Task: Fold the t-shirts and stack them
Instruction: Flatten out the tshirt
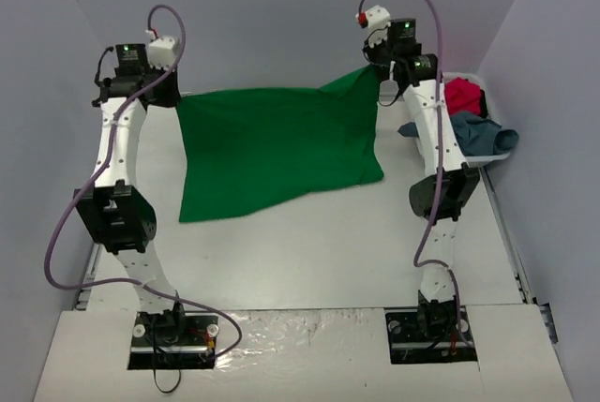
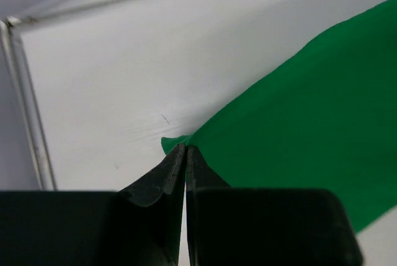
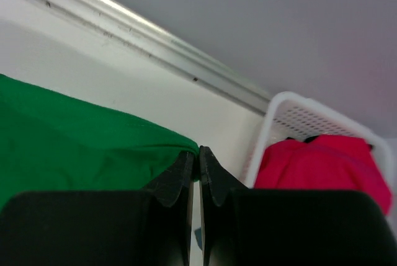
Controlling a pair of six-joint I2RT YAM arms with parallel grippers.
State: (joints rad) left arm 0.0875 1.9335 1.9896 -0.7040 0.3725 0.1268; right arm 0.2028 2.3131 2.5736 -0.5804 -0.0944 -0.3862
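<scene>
We see the bright green cloth t-shirt (image 1: 281, 149) spread as a broad, roughly rectangular sheet across the far half of the flat white table (image 1: 309, 261), between the two arms. Its near edge lies on the tabletop, sloping a little and rippled towards the left. Its far edge runs from one gripper to the other.

At the far left corner, the left gripper (image 2: 185, 148) has its dark fingers pressed together on a small tip of green cloth. In the left wrist view we see that tip poking out just past the fingertips. At the far right corner, the right gripper (image 3: 197, 153) is likewise clamped on the shirt's edge, its jaws closed with the green fabric bunched against them. That corner rises in a peak up to the fingers.

Further right, near the table's far right corner, stands the white plastic lattice basket (image 1: 469, 77). The crimson red cloth t-shirt (image 1: 464, 95) sits crumpled inside it. The dusty grey-blue cloth t-shirt (image 1: 480, 136) lies just in front of the red one and spills over the basket's near side.
</scene>
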